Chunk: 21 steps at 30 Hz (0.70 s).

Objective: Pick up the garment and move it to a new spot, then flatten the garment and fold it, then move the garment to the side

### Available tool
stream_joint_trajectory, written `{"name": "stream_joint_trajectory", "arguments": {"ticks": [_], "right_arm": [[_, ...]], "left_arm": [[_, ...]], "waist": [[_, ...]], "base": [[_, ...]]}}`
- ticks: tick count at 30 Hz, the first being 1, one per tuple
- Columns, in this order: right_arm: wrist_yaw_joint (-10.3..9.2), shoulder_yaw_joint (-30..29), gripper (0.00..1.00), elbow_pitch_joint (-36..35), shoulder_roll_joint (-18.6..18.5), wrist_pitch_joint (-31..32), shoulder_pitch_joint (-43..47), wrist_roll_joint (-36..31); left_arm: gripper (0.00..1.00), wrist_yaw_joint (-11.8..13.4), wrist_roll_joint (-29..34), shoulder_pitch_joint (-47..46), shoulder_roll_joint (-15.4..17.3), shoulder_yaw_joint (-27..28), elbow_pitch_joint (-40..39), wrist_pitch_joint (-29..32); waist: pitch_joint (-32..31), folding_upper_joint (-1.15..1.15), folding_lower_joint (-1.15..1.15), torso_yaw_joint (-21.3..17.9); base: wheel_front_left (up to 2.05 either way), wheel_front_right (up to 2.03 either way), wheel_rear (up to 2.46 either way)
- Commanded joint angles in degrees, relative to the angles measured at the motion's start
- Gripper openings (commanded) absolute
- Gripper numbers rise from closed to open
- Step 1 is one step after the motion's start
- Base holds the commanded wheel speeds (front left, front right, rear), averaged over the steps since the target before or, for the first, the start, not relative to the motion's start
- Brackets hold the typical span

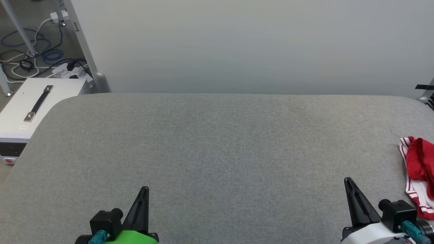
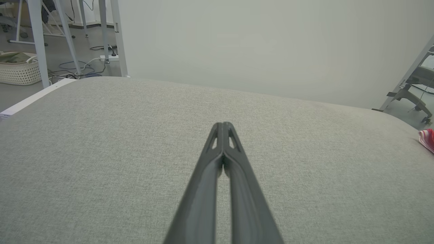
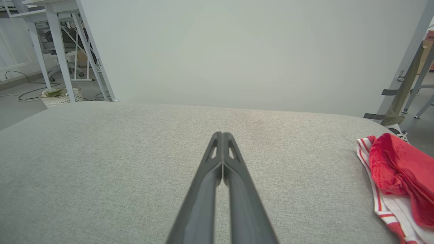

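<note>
The garment (image 1: 419, 169) is a crumpled red shirt with white, red-striped trim, lying at the right edge of the grey padded table (image 1: 217, 152). It also appears at the right of the right wrist view as the garment (image 3: 396, 176), and a small corner of the garment (image 2: 428, 139) peeks in at the left wrist view's right edge. My right gripper (image 1: 349, 182) is shut and empty, hovering low a short way left of the shirt. My left gripper (image 1: 144, 189) is shut and empty at the lower left, far from it. The print is hidden in the folds.
A white box with a black handle (image 1: 34, 108) stands off the table's left corner, with cables and a power strip (image 1: 67, 69) on the floor behind. A pale wall panel (image 1: 237, 44) backs the table. A woven basket (image 2: 18, 69) sits on the floor at far left.
</note>
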Motion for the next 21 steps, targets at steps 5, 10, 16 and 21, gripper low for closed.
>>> {"name": "stream_joint_trajectory", "arguments": {"ticks": [5, 10, 16, 21], "right_arm": [[-0.01, -0.2, 0.0, -0.5, 0.4, 0.8, -1.3, -1.0], [-0.02, -0.2, 0.0, -0.6, 0.6, 1.3, -1.6, -1.3], [-0.02, -0.3, 0.0, -0.8, 0.8, 1.9, -1.9, -1.8], [-0.02, -0.4, 0.0, -0.9, 1.0, 2.4, -2.2, -2.1]], "left_arm": [[0.0, 0.6, 1.2, -1.5, -0.2, 0.3, -0.8, 0.7], [0.0, 0.9, 1.8, -1.8, -0.2, 0.5, -1.2, 1.3], [0.0, 1.2, 2.6, -2.1, -0.2, 0.7, -1.6, 2.0], [0.0, 1.5, 3.3, -2.4, -0.3, 0.9, -2.0, 2.6]], "waist": [[0.3, 0.0, 0.0, -0.2], [0.6, 0.0, 0.0, -0.3], [0.9, 0.0, 0.0, -0.5], [1.1, 0.0, 0.0, -0.6]], "base": [[0.0, 0.0, 0.0], [0.0, 0.0, 0.0], [0.0, 0.0, 0.0], [0.0, 0.0, 0.0]]}}
